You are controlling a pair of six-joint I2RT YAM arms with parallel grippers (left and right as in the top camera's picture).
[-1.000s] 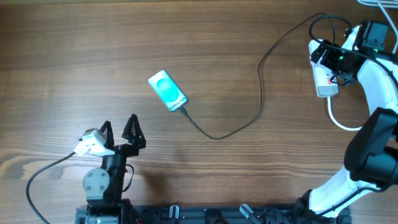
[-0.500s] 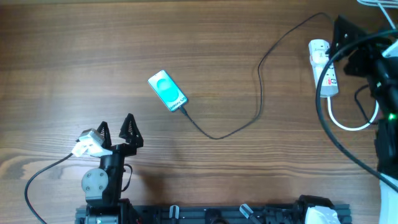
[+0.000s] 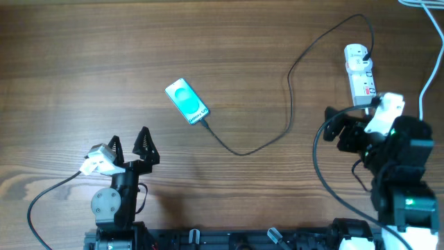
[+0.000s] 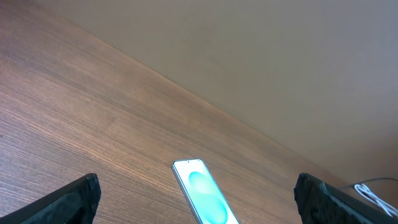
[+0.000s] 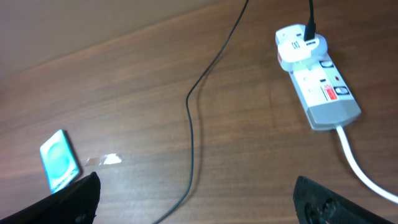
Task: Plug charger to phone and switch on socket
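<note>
The turquoise phone (image 3: pixel 186 101) lies left of the table's middle; it also shows in the left wrist view (image 4: pixel 204 198) and the right wrist view (image 5: pixel 58 160). The thin black charger cable (image 3: pixel 290 97) runs from the phone's lower end in a loop up to the white socket strip (image 3: pixel 361 76), where it is plugged at the top end (image 5: pixel 309 38). The strip's red switch mark (image 5: pixel 341 91) shows. My left gripper (image 3: pixel 128 142) is open and empty, below-left of the phone. My right gripper (image 3: pixel 336 128) is open and empty, below the socket.
A thick white cord (image 5: pixel 364 174) leaves the strip's near end. A black cable (image 3: pixel 48 191) trails from the left arm at the front left. A dark rail (image 3: pixel 229 239) runs along the front edge.
The right arm has pulled back from over the socket strip toward the front right; the strip is now uncovered. The left arm, phone and cable have not moved.
</note>
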